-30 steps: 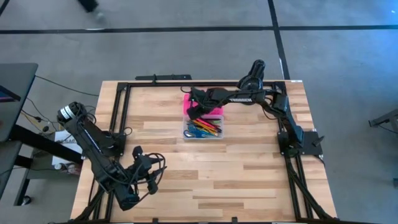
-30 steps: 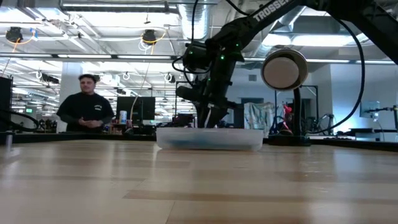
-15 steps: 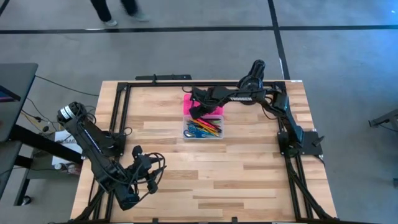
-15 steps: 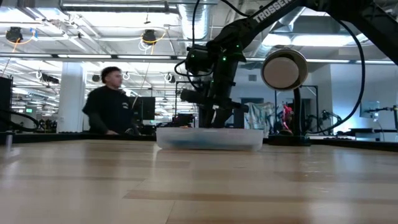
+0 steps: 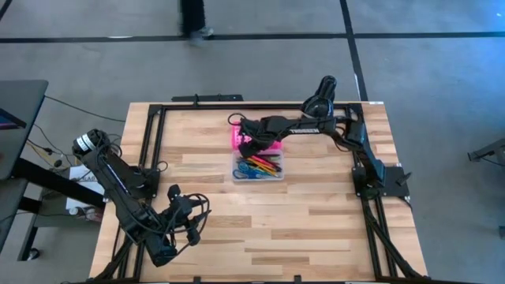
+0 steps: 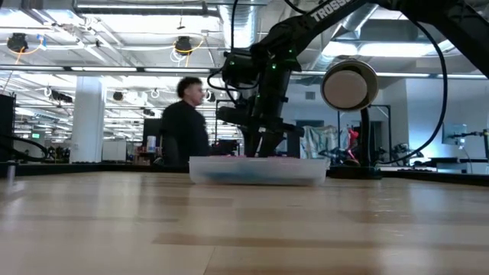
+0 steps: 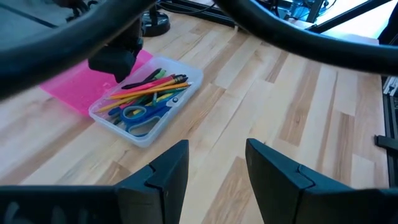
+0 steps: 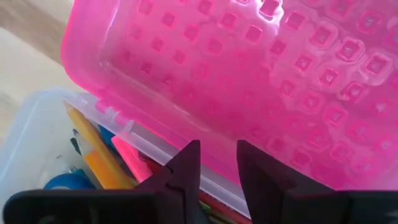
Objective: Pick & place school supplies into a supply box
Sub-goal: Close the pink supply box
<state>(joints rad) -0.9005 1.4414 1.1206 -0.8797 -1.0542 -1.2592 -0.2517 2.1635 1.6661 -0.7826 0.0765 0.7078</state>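
Observation:
The supply box (image 5: 235, 170) stands at the table's far middle, a clear base under an opened pink lid (image 5: 236, 138). The school supplies (image 7: 146, 99) lie in the base: pencils, pens and blue-handled scissors. My right gripper (image 5: 249, 143) points steeply down over the lid, at the base's far edge, its fingers a narrow gap apart (image 8: 217, 171). My left gripper (image 7: 217, 165) hangs open over the near left part of the table (image 5: 186, 223), with nothing between its fingers. My right gripper comes from above, slanting, with the pink lid's long edge next to the base (image 8: 214, 186) between its two fingers. The fingertips hide the place of contact. The lid slants up from the base's far rim, its waffled inner face toward the wrist camera.
A black round device on a post (image 5: 319, 99) stands at the far edge, right of the box. Black frame rails (image 5: 150, 142) run along the table's sides. A person (image 6: 183, 122) walks behind the table. Bare wood (image 5: 268, 221) lies between the box and the near edge.
My right gripper has shifted a little toward the table's near edge with the pink lid, more of which now shows left of the gripper. The box has slid slightly the same way. Behind the table a person has walked past.

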